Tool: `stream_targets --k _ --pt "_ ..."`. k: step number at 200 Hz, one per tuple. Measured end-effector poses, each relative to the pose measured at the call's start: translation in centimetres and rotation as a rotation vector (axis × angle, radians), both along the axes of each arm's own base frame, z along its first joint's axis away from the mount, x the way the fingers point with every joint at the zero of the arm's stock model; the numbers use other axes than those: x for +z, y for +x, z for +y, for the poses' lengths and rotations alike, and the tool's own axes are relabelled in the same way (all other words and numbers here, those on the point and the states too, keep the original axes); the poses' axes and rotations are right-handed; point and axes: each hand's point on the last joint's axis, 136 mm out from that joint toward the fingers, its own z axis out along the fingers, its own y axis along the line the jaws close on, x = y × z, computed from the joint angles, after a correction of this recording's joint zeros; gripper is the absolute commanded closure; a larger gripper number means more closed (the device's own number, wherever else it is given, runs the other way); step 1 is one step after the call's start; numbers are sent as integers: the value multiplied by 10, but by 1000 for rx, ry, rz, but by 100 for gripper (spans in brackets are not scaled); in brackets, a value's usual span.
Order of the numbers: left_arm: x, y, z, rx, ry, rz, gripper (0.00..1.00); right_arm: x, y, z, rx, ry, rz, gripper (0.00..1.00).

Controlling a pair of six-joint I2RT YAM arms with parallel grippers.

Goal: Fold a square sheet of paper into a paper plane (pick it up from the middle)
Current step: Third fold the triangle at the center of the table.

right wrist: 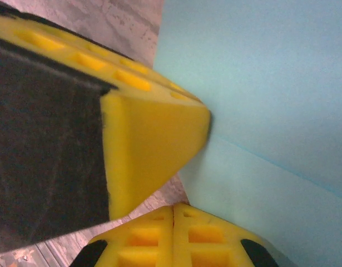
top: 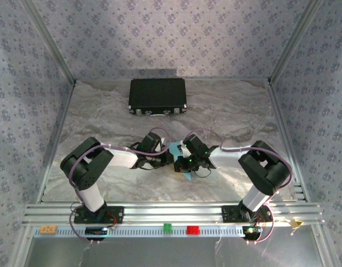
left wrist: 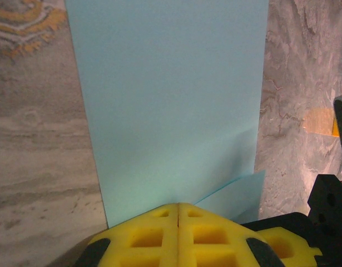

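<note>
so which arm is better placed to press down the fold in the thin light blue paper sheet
Left, probably: the left gripper, shut, has its yellow tip right at the end of the fold line on the thin light-blue paper sheet; the right gripper, also shut, sits off that line.

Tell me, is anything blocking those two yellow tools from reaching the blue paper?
Nothing visible does. The left tool and the right tool, both shut, have their tips right at the square sheet of paper, with no object between them and it.
</note>
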Motion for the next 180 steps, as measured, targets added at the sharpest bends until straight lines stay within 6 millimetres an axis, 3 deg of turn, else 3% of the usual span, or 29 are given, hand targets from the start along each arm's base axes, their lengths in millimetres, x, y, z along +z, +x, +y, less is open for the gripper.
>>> stream_targets --k 81,112,135,154,180 --pt "0 1 1 -4 -14 11 100 3 -24 -37 -45 45 30 95" --pt "0 1 1 -5 -14 11 100 16 -20 -28 -29 64 23 95" --pt "0 1 1 -7 -18 16 100 27 -2 -9 -16 80 1 94" --pt "0 1 0 -12 -23 17 100 22 12 4 -12 70 3 94" --pt "-1 1 1 -13 -27 25 100 9 10 6 4 51 51 94"
